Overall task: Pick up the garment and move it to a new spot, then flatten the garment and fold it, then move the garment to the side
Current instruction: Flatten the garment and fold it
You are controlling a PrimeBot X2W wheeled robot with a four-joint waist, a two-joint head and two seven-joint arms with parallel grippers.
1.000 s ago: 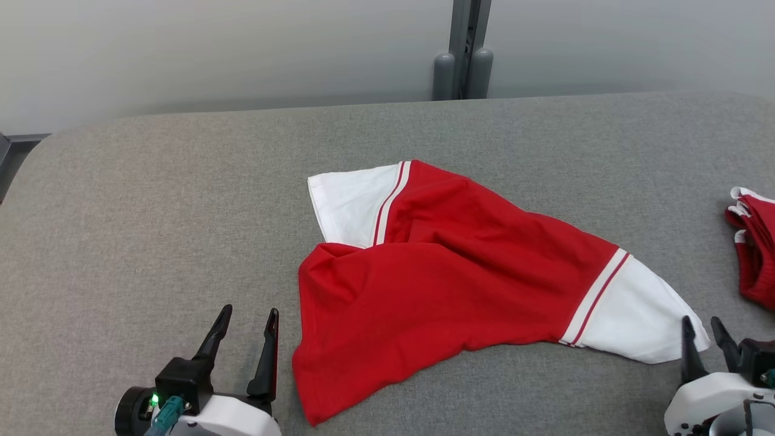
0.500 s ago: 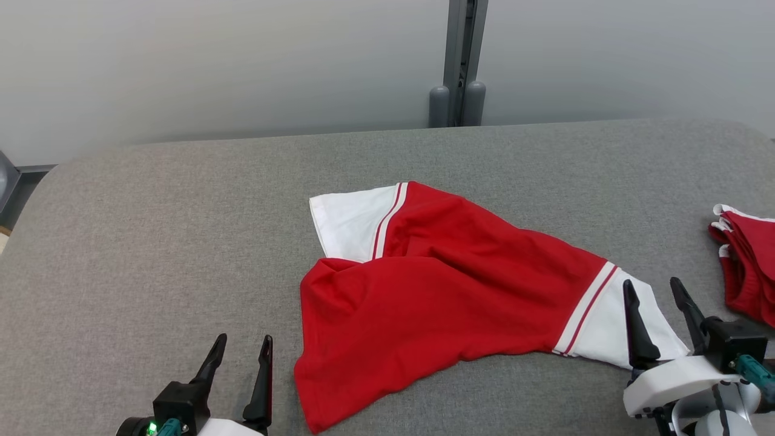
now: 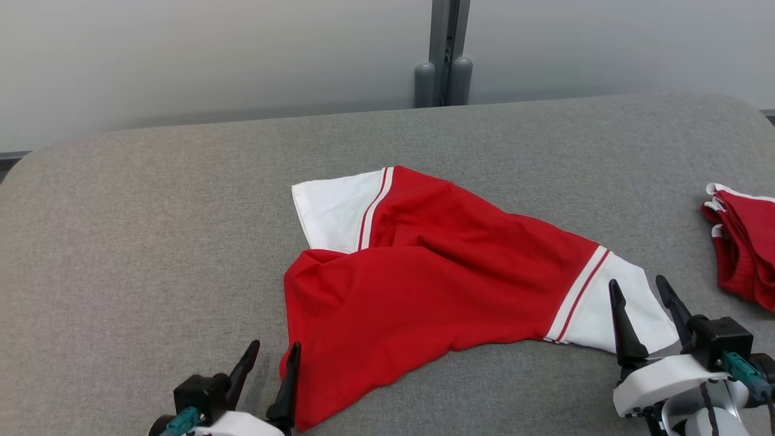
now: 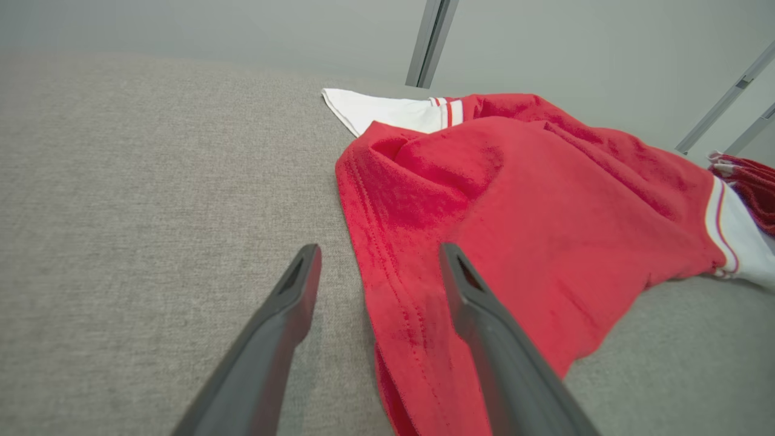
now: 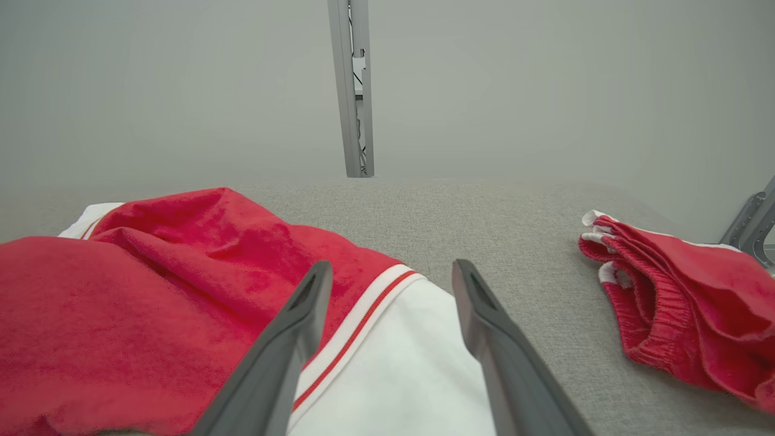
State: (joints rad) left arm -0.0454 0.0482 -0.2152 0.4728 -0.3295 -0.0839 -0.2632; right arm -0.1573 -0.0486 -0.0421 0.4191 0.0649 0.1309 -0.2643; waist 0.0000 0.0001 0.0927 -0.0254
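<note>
Jaws gape wide and empty on both arms, with the garment (image 3: 424, 272) sprawled mid-tabletop (image 3: 151, 242), its long axis running far-left to near-right, the left jaws at its near red hem (image 4: 387, 284) and the right jaws poised over its white sleeve (image 3: 649, 309).

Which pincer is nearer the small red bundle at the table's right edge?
Right. The right pincer is open at the white sleeve end of the shirt, just left of the bundle. The left pincer is at the shirt's opposite hem, far across.
</note>
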